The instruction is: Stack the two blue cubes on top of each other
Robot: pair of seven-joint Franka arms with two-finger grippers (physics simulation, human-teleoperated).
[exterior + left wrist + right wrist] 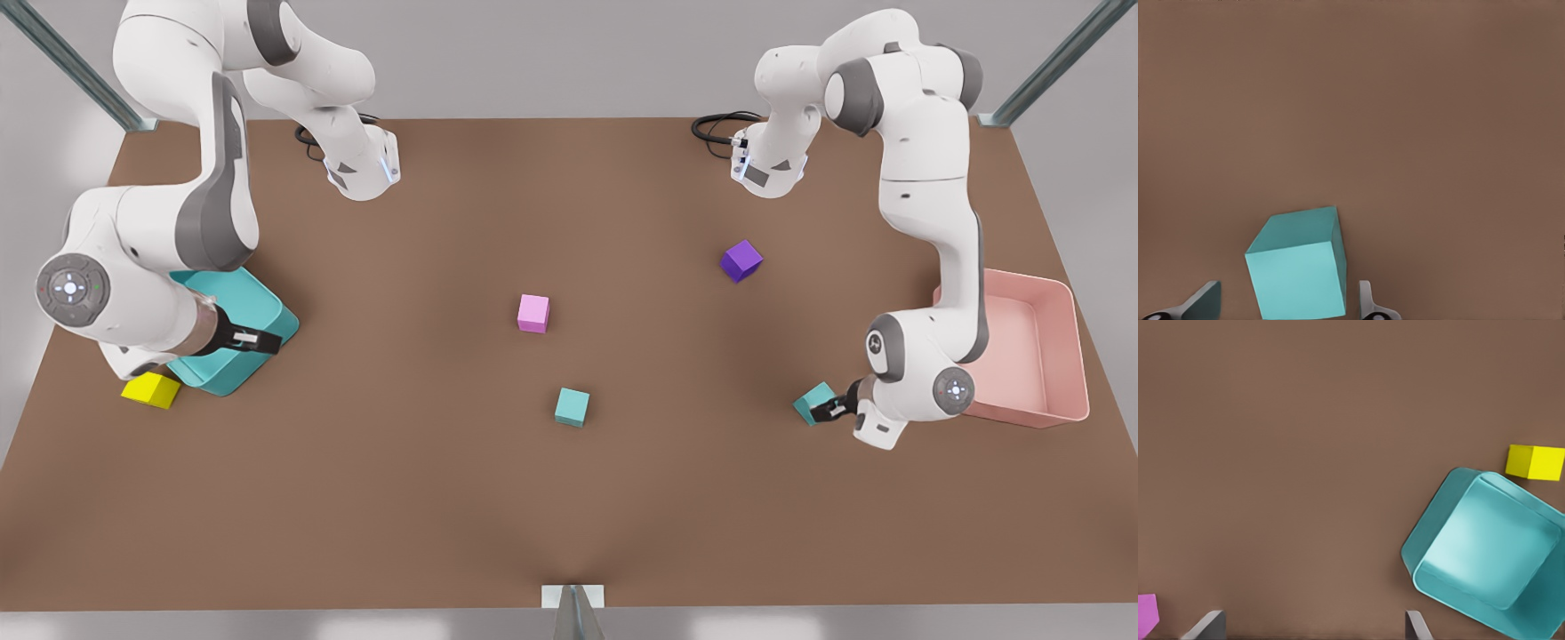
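1. Brown tabletop [444, 498] spans the front view, with grey walls and metal struts behind it.
2. At the front view's right, the left gripper [831, 408] reaches toward one blue cube [813, 403] lying on the table near the pink bin [1067, 356].
3. In the left wrist view, that blue cube [1298, 267] sits between the spread fingers [1201, 303]; a gap shows on each side, so the jaws stand apart and are not clamped on it.
4. Well apart from it, near the middle of the table, the second blue cube [573, 406] rests alone on the surface, untouched.
5. At the front view's left, the right gripper [262, 340] hangs over the teal bin [267, 302], its fingers spread and holding nothing.
6. From the right wrist view, the fingertips [1208, 625] stand wide apart above bare table, with the teal bin [1431, 547] off to one side.
7. Just beside the teal bin lies a yellow cube [151, 389], seen too in the right wrist view [1535, 462].
8. A pink cube [533, 313] sits near the table's centre, farther back than the second blue cube, and its edge shows in the right wrist view [1147, 615].
9. A purple cube [741, 260] lies toward the back, on the front view's right half.
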